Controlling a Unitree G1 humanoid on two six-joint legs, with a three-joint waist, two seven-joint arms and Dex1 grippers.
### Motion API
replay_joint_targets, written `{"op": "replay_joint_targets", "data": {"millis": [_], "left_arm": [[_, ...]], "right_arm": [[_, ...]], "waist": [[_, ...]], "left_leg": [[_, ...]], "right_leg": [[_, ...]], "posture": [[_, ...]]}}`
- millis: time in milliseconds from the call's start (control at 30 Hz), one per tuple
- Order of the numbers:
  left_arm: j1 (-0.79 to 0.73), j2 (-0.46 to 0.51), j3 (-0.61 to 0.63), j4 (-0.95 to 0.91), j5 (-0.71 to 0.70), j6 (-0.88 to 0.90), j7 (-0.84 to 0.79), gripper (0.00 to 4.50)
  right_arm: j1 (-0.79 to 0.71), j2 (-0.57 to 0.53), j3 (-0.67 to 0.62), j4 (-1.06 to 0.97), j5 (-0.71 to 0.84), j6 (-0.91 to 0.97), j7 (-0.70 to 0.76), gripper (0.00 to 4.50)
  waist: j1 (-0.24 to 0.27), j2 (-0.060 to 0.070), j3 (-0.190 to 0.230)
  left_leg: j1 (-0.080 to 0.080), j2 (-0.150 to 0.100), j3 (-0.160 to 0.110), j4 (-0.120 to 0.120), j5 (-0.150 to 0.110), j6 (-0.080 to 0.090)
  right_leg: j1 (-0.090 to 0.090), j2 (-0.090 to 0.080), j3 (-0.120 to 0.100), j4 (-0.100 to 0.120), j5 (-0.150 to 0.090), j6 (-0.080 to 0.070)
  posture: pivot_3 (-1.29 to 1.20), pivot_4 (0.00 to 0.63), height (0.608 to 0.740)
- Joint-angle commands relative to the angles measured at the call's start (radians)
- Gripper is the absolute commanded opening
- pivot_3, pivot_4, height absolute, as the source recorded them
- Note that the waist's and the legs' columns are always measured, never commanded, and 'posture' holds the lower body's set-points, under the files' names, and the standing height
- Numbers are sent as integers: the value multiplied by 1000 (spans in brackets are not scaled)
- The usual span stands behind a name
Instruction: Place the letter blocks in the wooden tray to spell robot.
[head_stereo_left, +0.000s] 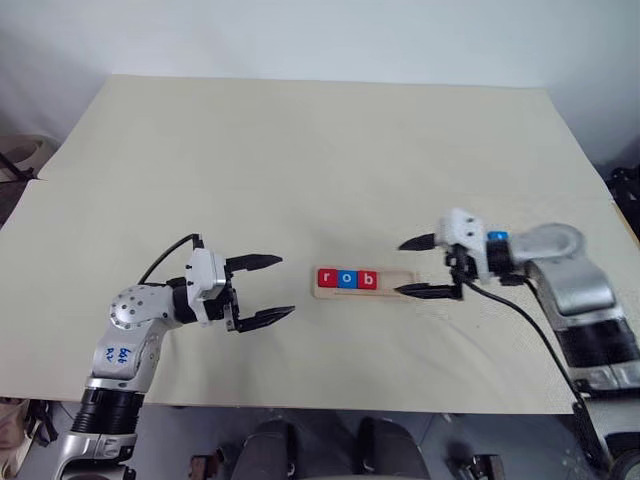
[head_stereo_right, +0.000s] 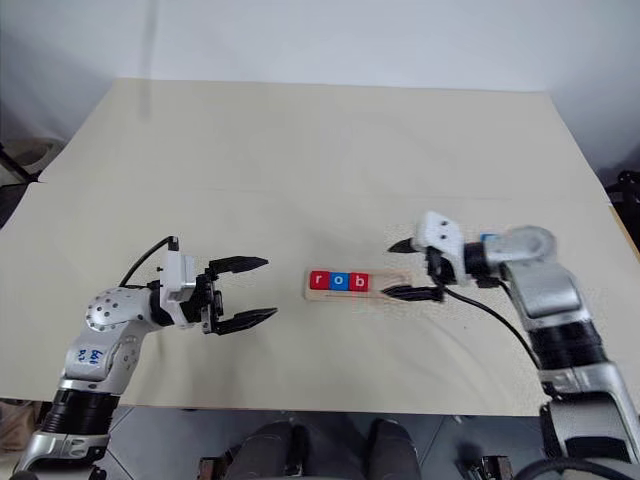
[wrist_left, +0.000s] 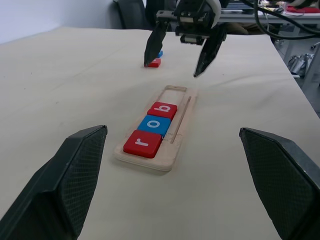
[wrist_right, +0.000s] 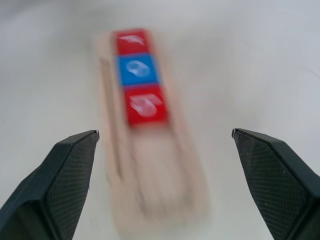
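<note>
**Blocks: three in the tray, two loose by the right arm**

Three blocks sit in the tray (head_stereo_left: 362, 284) side by side, touching: a red r (head_stereo_left: 326, 279), a blue o (head_stereo_left: 346, 279) and a red b (head_stereo_left: 367, 280), reading left to right. They fill the left part of the groove; the right part is bare wood. The tray lies flat on the cream counter (head_stereo_left: 300, 150), near its front edge, lengthwise left to right, between the two arms.

The left claw (head_stereo_left: 270, 287) is open wide and holds nothing. It hangs above the counter just left of the tray, pointing toward it, apart from the tray's end.

The right claw (head_stereo_left: 424, 266) is also open wide and empty. It sits at the tray's right end, pointing left and tilted down a little; its near finger (head_stereo_left: 425, 291) lies over or just beside that end, its far finger (head_stereo_left: 417, 242) beyond the tray's far side. Whether the near finger touches the wood I cannot tell.

In the left wrist view two more blocks lie on the counter beyond the far end of the tray, behind the right claw: a red one (wrist_left: 154, 62) and a blue one (wrist_left: 159, 53), close together, perhaps touching. Their letters are too small to read.
</note>
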Motion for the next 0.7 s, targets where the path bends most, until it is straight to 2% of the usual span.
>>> {"op": "replay_joint_targets", "data": {"millis": [33, 167, 367, 533, 700], "left_arm": [[-9, -10, 7, 19, -13, -10, -7, 4500], [-39, -17, 11, 75, -20, 23, -7, 4500], [-104, -22, 20, 160, -11, 32, -15, 4500], [-140, -31, 6, 205, -4, 15, -45, 4500], [-154, -39, 8, 217, -3, 5, -56, 4500]], "right_arm": [[147, -21, -180, -130, 57, -36, -95, 4460], [475, 69, -468, -298, 130, -101, -220, 4460], [811, 290, -668, -462, 187, -212, -382, 4460], [951, 441, -683, -480, 167, -317, -492, 4460], [940, 454, -640, -450, 153, -370, -542, 4460]], "waist": [[6, 0, 0], [13, 0, 0], [10, 0, 0], [-1, 1, -1], [-11, 2, -1]], "left_leg": [[0, 0, 0, 0, 0, 0], [0, 0, 1, 0, 0, 0], [2, 0, 1, -1, 0, 0], [4, 0, 2, -2, 0, 0], [4, 1, 2, -2, 0, 0]], "right_leg": [[0, 0, 0, 0, 0, 0], [0, 0, 0, 0, 0, 0], [1, 0, 2, 0, 0, 0], [1, 1, 4, 0, 0, 0], [0, 1, 5, 1, 0, 0]], "posture": [[0, 150, 740], [0, 150, 740], [0, 150, 740], [0, 150, 740], [0, 150, 740]]}}
